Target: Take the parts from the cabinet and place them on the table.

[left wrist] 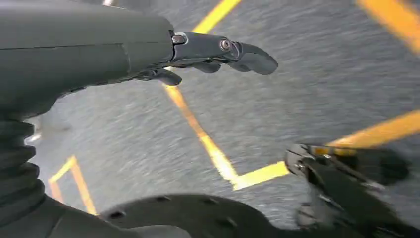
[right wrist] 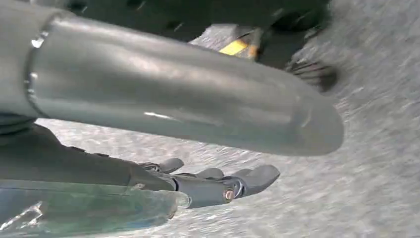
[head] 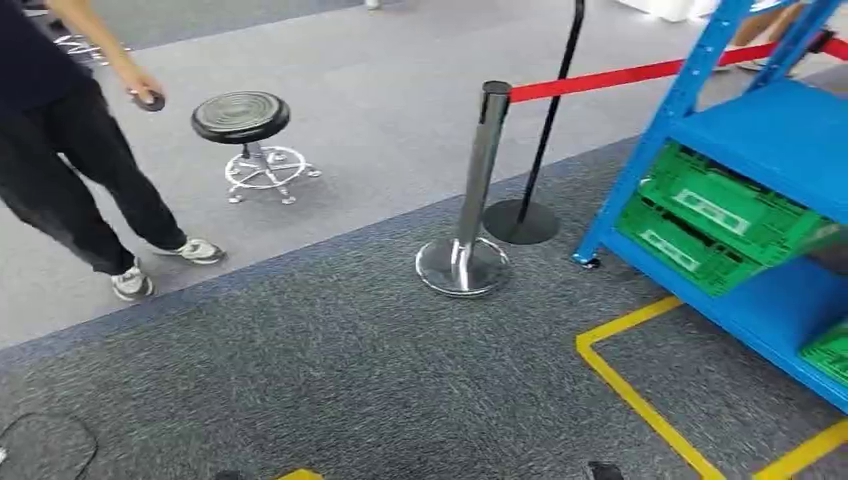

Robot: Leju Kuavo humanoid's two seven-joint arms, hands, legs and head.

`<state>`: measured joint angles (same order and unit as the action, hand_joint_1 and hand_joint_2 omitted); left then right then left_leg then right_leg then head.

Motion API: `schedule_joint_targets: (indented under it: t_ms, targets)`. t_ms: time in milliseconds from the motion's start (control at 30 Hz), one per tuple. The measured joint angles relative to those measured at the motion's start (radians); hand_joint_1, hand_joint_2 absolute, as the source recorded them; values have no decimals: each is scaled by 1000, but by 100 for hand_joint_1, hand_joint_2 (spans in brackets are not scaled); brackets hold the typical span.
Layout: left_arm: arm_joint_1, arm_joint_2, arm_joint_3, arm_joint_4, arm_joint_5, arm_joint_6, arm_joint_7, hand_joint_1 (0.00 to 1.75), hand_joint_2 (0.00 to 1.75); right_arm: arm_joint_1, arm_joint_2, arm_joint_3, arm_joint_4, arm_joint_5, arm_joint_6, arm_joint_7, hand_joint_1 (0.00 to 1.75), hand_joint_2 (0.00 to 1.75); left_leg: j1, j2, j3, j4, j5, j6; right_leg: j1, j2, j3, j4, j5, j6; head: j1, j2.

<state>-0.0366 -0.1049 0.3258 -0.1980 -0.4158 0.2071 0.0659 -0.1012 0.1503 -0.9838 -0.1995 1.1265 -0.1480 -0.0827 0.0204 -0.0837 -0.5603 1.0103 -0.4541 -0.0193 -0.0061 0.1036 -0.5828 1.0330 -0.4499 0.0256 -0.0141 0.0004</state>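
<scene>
The blue metal cabinet (head: 770, 130) stands at the right of the head view, with green plastic crates (head: 720, 215) on its lower shelves and another green crate (head: 830, 350) further down. What lies inside the crates is hidden. My left hand (left wrist: 198, 54) hangs over the grey carpet with its fingers stretched out and nothing in them. My right hand (right wrist: 198, 183) also hangs over the carpet, fingers straight, with bare floor showing between thumb and fingers. A glossy translucent shape (right wrist: 74, 208) lies beside those fingers; I cannot tell what it is.
A chrome stanchion (head: 470, 200) with a red belt (head: 640, 75) and a black post (head: 540, 150) stand left of the cabinet. Yellow floor tape (head: 640, 395) marks a box before it. A person (head: 60, 150) walks at the far left, near a black stool (head: 245, 125).
</scene>
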Motion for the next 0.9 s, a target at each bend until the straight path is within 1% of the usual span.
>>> schedule_joint_targets:
  t_ms: [33, 67, 100, 133, 167, 200, 233, 267, 300, 333, 367, 400, 433, 467, 500, 533, 567, 600, 633, 667, 700, 733, 767, 800, 833, 867, 900]
  targets:
    - [-3, -2, 0, 0, 0, -2, -33, 0, 175, 4, -3, 0, 0, 6, -1, 13, 0, 0, 2, 9, -3, -2, 0, -3, -1, 10, -6, 1, 3, 4, 1, 0]
    - [-9, -3, 0, 0, 0, -4, -54, 0, 175, 14, -5, 0, 0, 9, 0, 24, 0, 0, -2, 17, -4, -2, 1, -1, -5, 19, -9, -6, 7, 12, 1, 0]
    - [-14, -3, 0, 0, 1, -5, -66, 0, 175, 23, -5, 0, 0, 9, 3, 31, 0, 0, -5, 22, -4, -2, 2, 5, -9, 26, -9, -11, 11, 18, 1, 0]
    - [-20, -4, 0, 0, 1, -7, -72, 0, 175, 32, -5, 0, 0, 9, 7, 38, 0, 0, -3, 35, -2, -5, 5, 14, -10, 35, -20, -15, 13, 25, 1, 0]
    - [-26, -2, 1, 0, 2, -6, -73, 0, 175, 37, -5, 0, 0, 11, 12, 41, 0, 0, -1, 48, -2, -9, 9, 22, -9, -8, -24, 6, 3, 26, 2, 0]
    - [-27, -1, 2, 0, 4, -2, -73, 0, 175, 37, -5, 0, 0, 14, 16, 44, 0, 0, -2, 54, -2, -9, 8, 26, -4, -54, -35, 32, -15, 27, 9, 0]
    - [-28, 0, 3, 0, 6, 0, -72, 0, 175, 32, -5, 1, 0, 18, 20, 45, 0, 0, -6, 71, -2, -9, 7, 34, -4, -88, -70, 104, -62, 30, 12, 0]
    - [-27, 0, 8, 0, 6, 3, -67, 0, 175, 29, -4, 4, 0, 27, 21, 45, 0, 0, -9, 86, -2, -9, 6, 35, -4, -95, -104, 178, -100, 31, 11, 0]
    - [-26, 0, 11, 0, 8, 7, -62, 0, 175, 28, -2, 11, 0, 36, 21, 42, 0, 0, -11, 102, -2, -9, 6, 37, -5, -96, -143, 262, -137, 33, 11, 0]
    - [-25, 0, 15, 0, 8, 7, -58, 0, 175, 31, -2, 18, 0, 38, 18, 33, 0, 0, -12, 116, -3, -9, 5, 37, -6, -96, -163, 310, -150, 34, 11, 0]
    - [-25, 0, 17, 0, 7, 1, -51, 0, 175, 35, -2, 19, 0, 34, 13, 17, 0, 0, -12, 127, -2, -9, 5, 37, -5, -96, -159, 307, -138, 35, 11, 0]
    - [-25, 0, 18, 0, 4, -6, -44, 0, 175, 37, -2, 19, 0, 26, 6, -2, 0, 0, -12, 136, -2, -8, 4, 36, -6, -97, -137, 268, -111, 35, 12, 0]
    - [-23, -1, 18, 0, 0, -10, -42, 0, 175, 36, -2, 19, 0, 23, 5, -12, 0, 0, -11, 149, 0, -8, 3, 34, -6, -105, -86, 173, -64, 35, 11, 0]
    - [-21, -2, 18, 0, -1, -10, -43, 0, 175, 34, -2, 19, 0, 20, 5, -17, 0, 0, -10, 158, 3, -8, 1, 31, -6, -121, -38, 88, -31, 35, 11, 0]
    - [-19, -2, 18, 0, -1, -11, -42, 0, 175, 31, -2, 19, 0, 20, 5, -19, 0, 0, -14, 168, 7, -6, -2, 23, -4, -167, 6, 0, -22, 36, 12, 0]
    - [-17, 0, 18, 0, -2, -11, -42, 0, 175, 27, -1, 20, 0, 20, 5, -20, 0, 0, -17, 172, 8, -5, -4, 17, -2, -162, 10, 4, -21, 31, 11, 0]
    - [-17, 0, 18, 0, -3, -10, -42, 0, 175, 27, -1, 20, 0, 19, 5, -21, 0, 0, -18, 175, 11, -5, -4, 11, -1, -147, 13, 2, -17, 21, 5, 0]
    - [-17, -1, 18, 0, -3, -10, -42, 0, 175, 29, -1, 20, 0, 19, 5, -21, 0, 0, -16, 180, 12, -7, -1, 7, 0, -142, 9, 3, -16, 17, 8, 0]
    - [-18, -2, 18, 0, -3, -10, -42, 0, 175, 32, -2, 20, 0, 19, 5, -22, 0, 0, -13, 189, 15, -13, 3, 0, 5, -133, -6, 4, -16, 8, 7, 0]
    - [-18, -2, 19, 0, -3, -10, -42, 0, 175, 31, -2, 20, 0, 19, 4, -22, 0, 0, -12, 196, 17, -13, -1, -6, 3, -125, 2, 0, -13, 2, 9, 0]
    - [-19, -1, 19, 0, -9, -8, -26, 0, 175, 32, -2, 20, 0, 13, 0, -32, 0, 0, -7, 155, 15, -3, -14, -16, -2, -113, 8, -5, -8, -7, 5, 0]
    - [-18, 0, 19, 0, -15, -6, -8, 0, 175, 27, -3, 20, 0, 7, -2, -40, 0, 0, -7, 116, -6, 43, -51, -18, -4, -105, 7, -6, -3, -15, 2, 0]
    - [-16, 0, 19, 0, -18, -3, 14, 0, 175, 20, -3, 20, 0, 2, -2, -53, 0, 0, -7, 101, -37, 113, -89, -19, -4, -95, 5, -6, -1, -18, 1, 0]
    - [-14, 0, 19, 0, -21, -3, 37, 0, 175, 12, -3, 20, 0, -2, 2, -65, 0, 0, -7, 96, -80, 205, -130, -19, -3, -81, 3, -6, 0, -20, -2, 0]
    - [-11, 0, 19, 0, -22, -2, 58, 0, 175, 6, -3, 20, 0, -5, 6, -75, 0, 0, -8, 93, -119, 279, -152, -18, -2, -67, 2, -6, 1, -22, 0, 0]
    - [-9, 0, 19, 0, -24, -2, 68, 0, 175, 0, -3, 19, 0, -6, 8, -79, 0, 0, -9, 90, -141, 317, -155, -16, -2, -53, 1, -6, 2, -22, 0, 0]
    - [-8, 0, 19, 0, -24, -4, 75, 0, 175, -4, -3, 20, 0, -6, 13, -84, 0, 0, -10, 89, -139, 304, -133, -13, -2, -39, 1, -5, 2, -22, -1, 0]
